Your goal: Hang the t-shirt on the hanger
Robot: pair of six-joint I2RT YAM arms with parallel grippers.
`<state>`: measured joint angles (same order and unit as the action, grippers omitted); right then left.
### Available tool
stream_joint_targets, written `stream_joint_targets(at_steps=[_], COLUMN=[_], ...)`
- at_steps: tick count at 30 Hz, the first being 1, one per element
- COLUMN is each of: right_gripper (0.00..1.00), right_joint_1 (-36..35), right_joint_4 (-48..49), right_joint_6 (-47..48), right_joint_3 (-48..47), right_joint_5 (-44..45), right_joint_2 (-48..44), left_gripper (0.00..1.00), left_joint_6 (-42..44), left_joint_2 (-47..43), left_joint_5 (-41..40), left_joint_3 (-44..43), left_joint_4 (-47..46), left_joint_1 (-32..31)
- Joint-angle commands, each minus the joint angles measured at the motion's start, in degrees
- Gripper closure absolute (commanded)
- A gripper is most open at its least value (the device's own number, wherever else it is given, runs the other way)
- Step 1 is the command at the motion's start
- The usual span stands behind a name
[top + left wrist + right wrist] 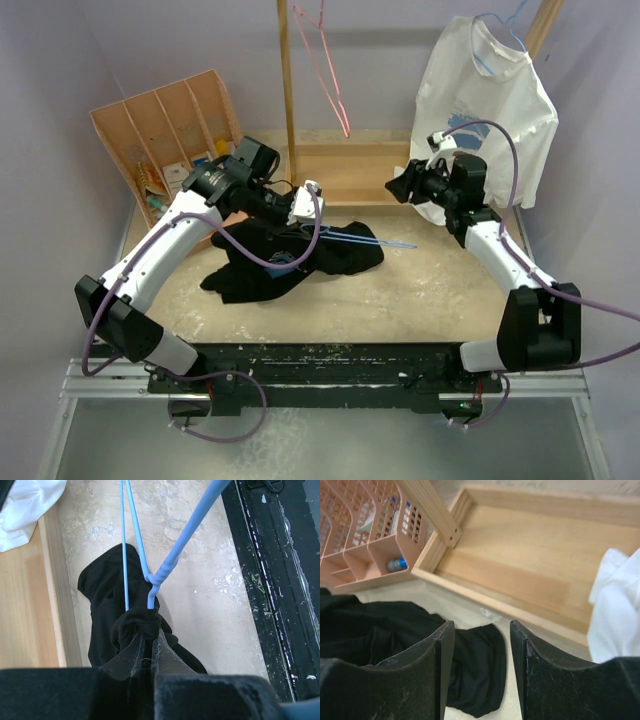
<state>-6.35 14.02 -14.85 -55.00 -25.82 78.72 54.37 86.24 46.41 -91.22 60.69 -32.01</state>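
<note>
Left end effector point(150, 651) is pressed together, pinching a bunched knot of the t-shirt point(258, 268) right where the stem of the hanger point(156, 576) is disappearing into the cloth; cannot tell whether the wire itself is caught in the pinch. T-shirt is held up crumpled over the desk point(420, 295) mid-scene, just in front of the wooden tray point(345, 172); hanger is lying across its upper right part, wire arms pointing toward the right arm. Likely reason for the grip: pinning collar and hook together so the shoulders can be worked over the wire. Right end effector point(481, 630) is hovering near the shirt's right end, partly open, gripping nothing; probably positioned to take cloth. White t-shirt point(495, 110) is hanging behind it; not the target.
</note>
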Motion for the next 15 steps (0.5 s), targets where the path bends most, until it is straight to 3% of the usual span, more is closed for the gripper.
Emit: stream_joint_targets(at_steps=[1,9,15], right_gripper=[0.49,0.54,0.55], right_joint_1=[0.5,3.8,3.0], right_joint_4=[0.4,4.1,6.9], right_joint_6=[-3.2,-9.5,-10.6], right_joint_3=[-2.2,-2.2,-1.9], right_joint_5=[-9.4,-27.0,-30.2], right_joint_2=[2.3,10.6,13.2], left_gripper=[1.0,1.0,1.0], left_joint_6=[5.1,7.9,9.5], left_joint_2=[-1.5,0.2,3.7], left_joint_5=[2.4,1.6,-0.2], left_joint_3=[-1.6,-3.9,-4.1], left_joint_4=[-0.2,-1.4,-6.0], left_joint_1=[-0.1,-0.1,-0.4])
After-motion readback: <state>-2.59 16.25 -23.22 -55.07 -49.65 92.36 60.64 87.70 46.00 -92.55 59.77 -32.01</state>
